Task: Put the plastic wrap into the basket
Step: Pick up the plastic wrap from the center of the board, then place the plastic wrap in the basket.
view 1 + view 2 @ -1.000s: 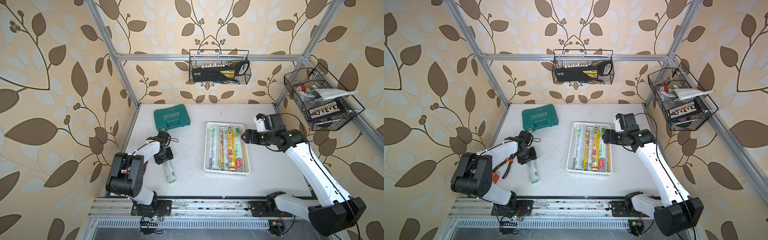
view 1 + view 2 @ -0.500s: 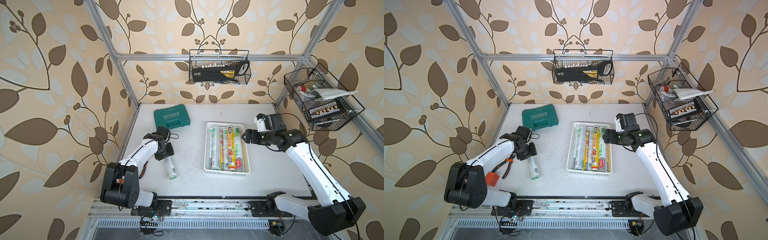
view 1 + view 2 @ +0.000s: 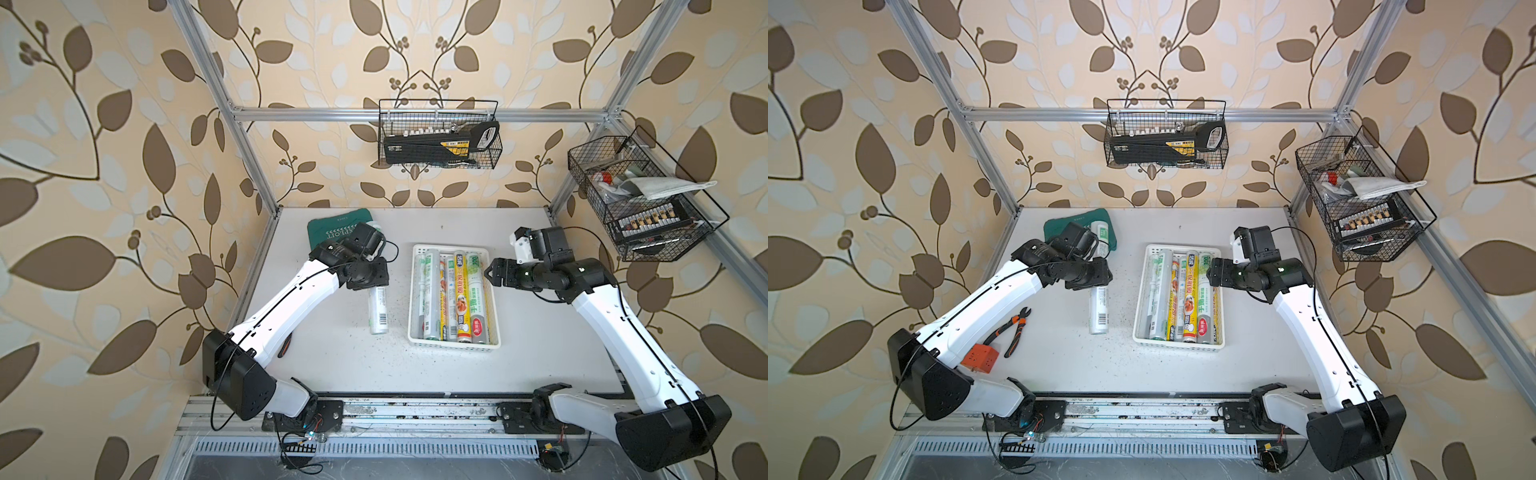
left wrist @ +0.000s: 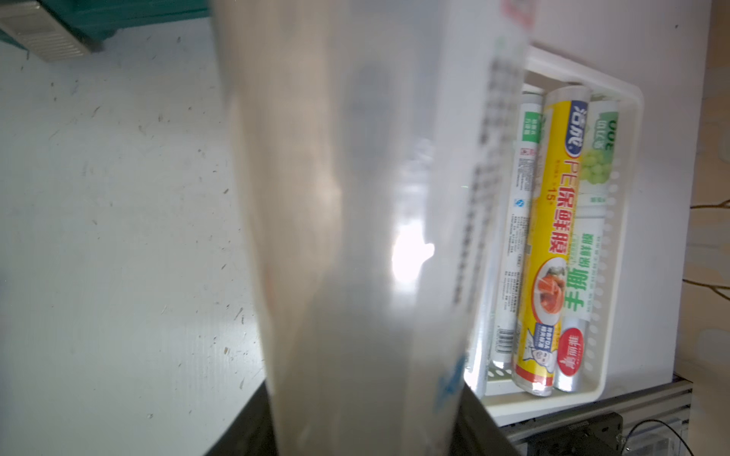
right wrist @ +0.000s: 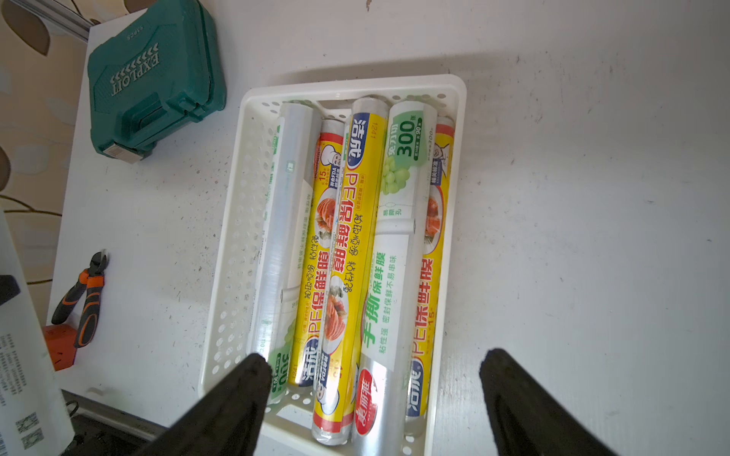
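A silvery-white roll of plastic wrap (image 3: 378, 311) with green print hangs lengthwise in my left gripper (image 3: 368, 277), which is shut on its middle just left of the basket. In the left wrist view this roll (image 4: 355, 221) fills the centre as a blur between the dark jaws. The white lattice basket (image 3: 416, 337) holds several rolls (image 3: 459, 299), yellow and silvery, side by side. Beside the basket's far right rim my right gripper (image 3: 491, 272) stands open; in its wrist view the wide-apart fingers (image 5: 237, 395) frame the near ends of those rolls (image 5: 347, 237), holding nothing.
A green tool case (image 3: 332, 232) lies at the back left, partly under the left wrist. Orange-handled pliers (image 3: 1014, 328) and an orange block (image 3: 980, 358) lie by the left arm. Black wire baskets hang on the back wall (image 3: 438, 137) and right wall (image 3: 640, 199).
My left arm has stretched out and carried the roll back and to the right, closer to the basket. The right arm has not moved.
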{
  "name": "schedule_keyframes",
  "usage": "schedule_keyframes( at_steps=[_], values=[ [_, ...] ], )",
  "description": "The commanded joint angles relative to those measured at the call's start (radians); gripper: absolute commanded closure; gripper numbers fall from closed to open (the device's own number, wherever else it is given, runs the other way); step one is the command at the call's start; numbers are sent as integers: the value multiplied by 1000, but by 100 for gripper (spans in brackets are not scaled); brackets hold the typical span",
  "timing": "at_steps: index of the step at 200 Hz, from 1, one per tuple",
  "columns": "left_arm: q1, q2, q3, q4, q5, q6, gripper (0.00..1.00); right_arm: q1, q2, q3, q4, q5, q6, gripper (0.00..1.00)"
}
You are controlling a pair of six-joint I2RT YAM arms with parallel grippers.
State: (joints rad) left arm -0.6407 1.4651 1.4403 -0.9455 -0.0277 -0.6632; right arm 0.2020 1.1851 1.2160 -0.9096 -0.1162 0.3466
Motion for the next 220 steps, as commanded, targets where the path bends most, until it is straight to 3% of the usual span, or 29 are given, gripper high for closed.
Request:
schedule_keyframes(
  at_steps=[1, 101, 161, 220],
  values=[
    [-61, 65, 110, -6, -62, -46, 53, -6, -4, -21, -11, -2, -11, 14],
    [-261, 420, 447, 15, -138, -113, 53, -19, -23, -39, -20, -2, -24, 14],
    [-296, 583, 583, 14, -123, -137, 53, -41, -40, -54, -31, -1, -47, 14],
    [-303, 664, 602, 30, -104, -154, 53, -52, -42, -64, -29, -15, -52, 14]
  ],
)
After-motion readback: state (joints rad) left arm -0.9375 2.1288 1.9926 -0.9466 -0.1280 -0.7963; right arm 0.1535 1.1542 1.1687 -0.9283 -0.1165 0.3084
